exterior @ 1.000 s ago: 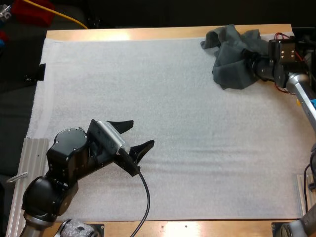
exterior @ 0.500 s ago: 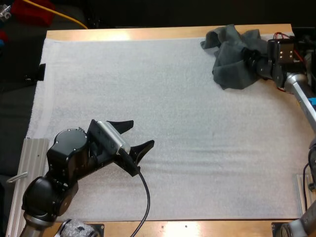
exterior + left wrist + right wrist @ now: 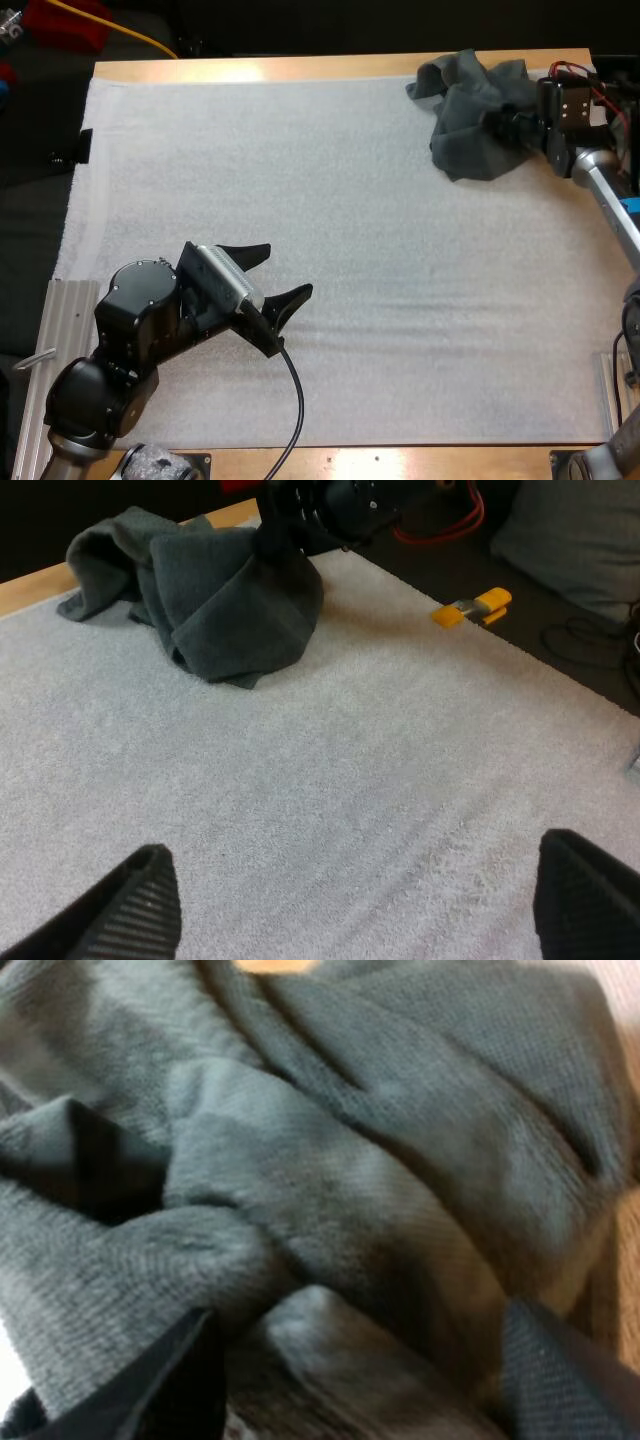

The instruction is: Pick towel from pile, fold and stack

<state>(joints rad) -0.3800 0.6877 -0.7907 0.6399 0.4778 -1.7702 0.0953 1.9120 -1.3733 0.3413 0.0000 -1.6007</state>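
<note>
High and left-wrist views share the towel (image 3: pixel 470 120); right-wrist seemingly nearest

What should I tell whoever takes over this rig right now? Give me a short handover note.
Left gripper: open, holding nothing, over the near left part of the white mat.
Right gripper: open, just above the crumpled towel, with its fingers over either side of a fold and not yet closed.
Towel: one dark grey-green heap at the mat's far right corner.
Done: only the approach; the right gripper is at the towel.
Left: close on the towel, bring it to the open mat, fold it and stack it.
</note>
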